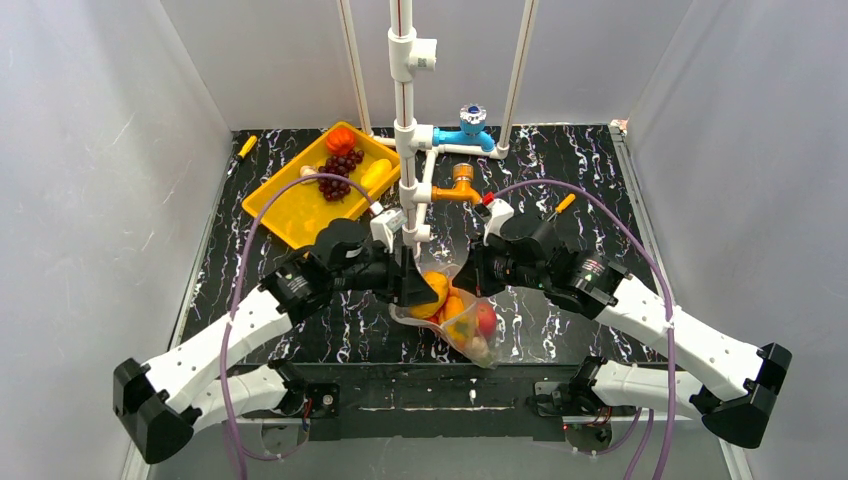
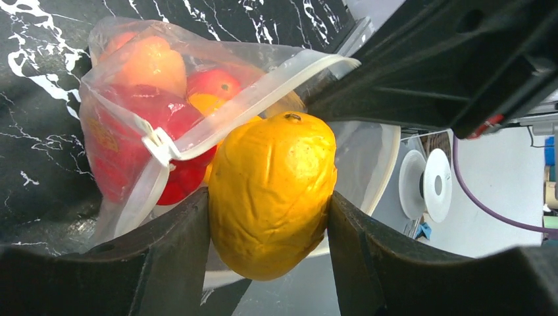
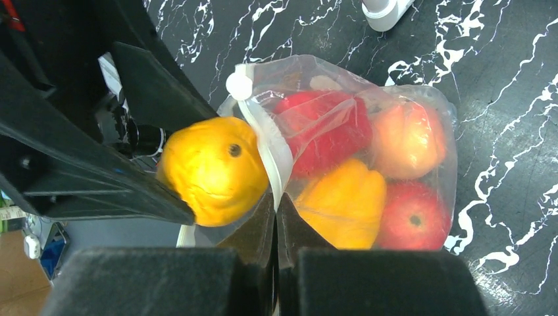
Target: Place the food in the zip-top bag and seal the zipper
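1. The left tool (image 2: 268,224) is seen closed partway, with an orange-yellow fruit (image 2: 273,178) clamped between both of its fingers
2. This fruit is held right at the open mouth of the zip-top bag (image 3: 299,69), touching the white zipper (image 3: 266,141) that runs along the mouth edge
3. The right tool (image 3: 276,220) is shut tight, and one lip of the bag's mouth is pinched between its fingers at the zipper
4. The bag is found on the black marbled surface (image 1: 560,180), between the two arms and near their bases
5. Through the clear plastic, a red pepper (image 3: 326,128), a peach-coloured fruit (image 3: 408,138), a yellow pepper (image 3: 345,204) and a red apple (image 3: 414,217) are seen packed against one another
6. A yellow tray (image 1: 290,205) is set at the far left of the surface, well apart from the bag; dark grapes (image 1: 338,170), a red piece (image 1: 340,138) and a yellow piece (image 1: 375,172) are held in it
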